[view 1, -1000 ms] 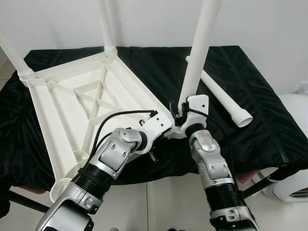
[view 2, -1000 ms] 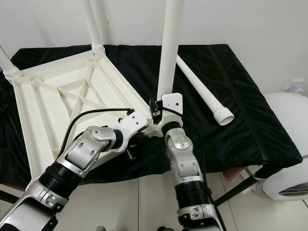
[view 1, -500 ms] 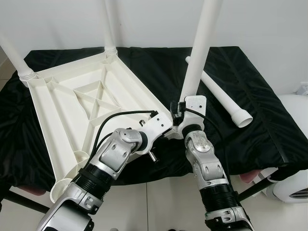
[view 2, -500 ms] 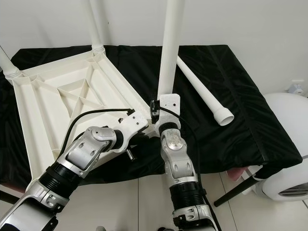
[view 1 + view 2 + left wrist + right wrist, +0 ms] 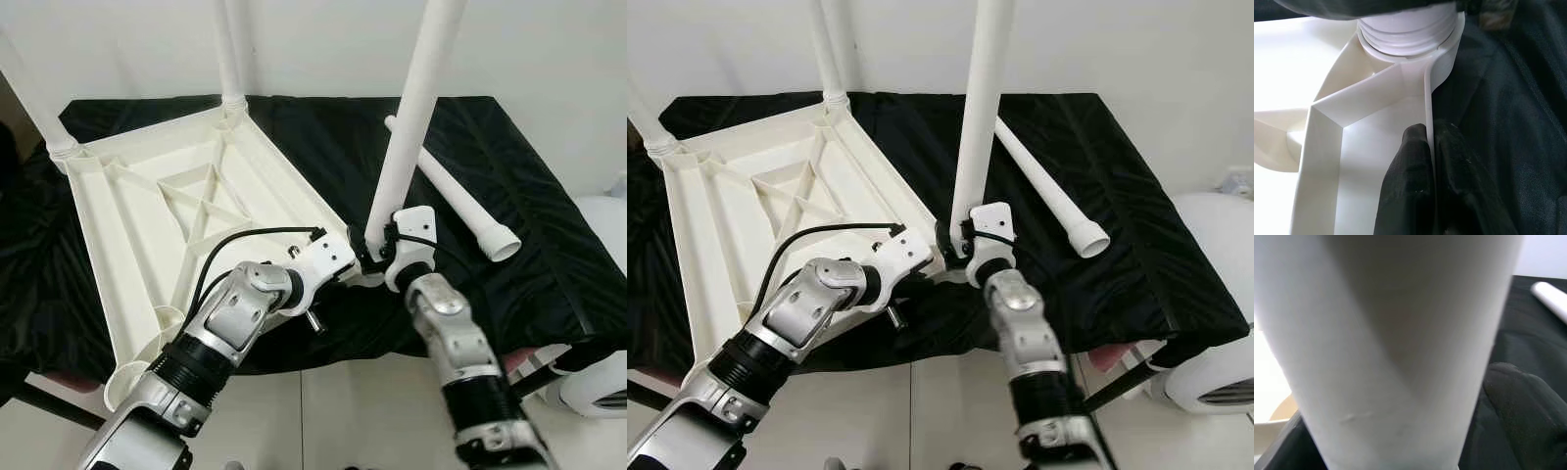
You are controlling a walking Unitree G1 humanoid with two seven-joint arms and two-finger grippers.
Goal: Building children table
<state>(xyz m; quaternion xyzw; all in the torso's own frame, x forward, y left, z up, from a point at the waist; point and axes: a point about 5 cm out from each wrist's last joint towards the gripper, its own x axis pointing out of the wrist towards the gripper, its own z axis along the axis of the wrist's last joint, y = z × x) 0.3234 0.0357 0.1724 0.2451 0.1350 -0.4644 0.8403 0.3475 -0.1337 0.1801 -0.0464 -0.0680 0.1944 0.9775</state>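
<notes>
Upturned white plastic ribbed tabletop (image 5: 186, 206) on black-draped surface (image 5: 549, 245), toward its left edge. Left gripper (image 5: 1429, 161) jaws pinching tabletop's near-corner rim. Right gripper (image 5: 377, 257) jaws clamped round upright white plastic tube leg (image 5: 411, 117) at that corner socket. Spare white tube leg (image 5: 451, 191) lying toward right edge.

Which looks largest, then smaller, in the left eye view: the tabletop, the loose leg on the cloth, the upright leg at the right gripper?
1. Tabletop, clearly largest.
2. Upright leg at the right gripper.
3. Loose leg.
The upright leg is nearer the camera and cut off at the top, so the order of the two legs is unsure.
</notes>
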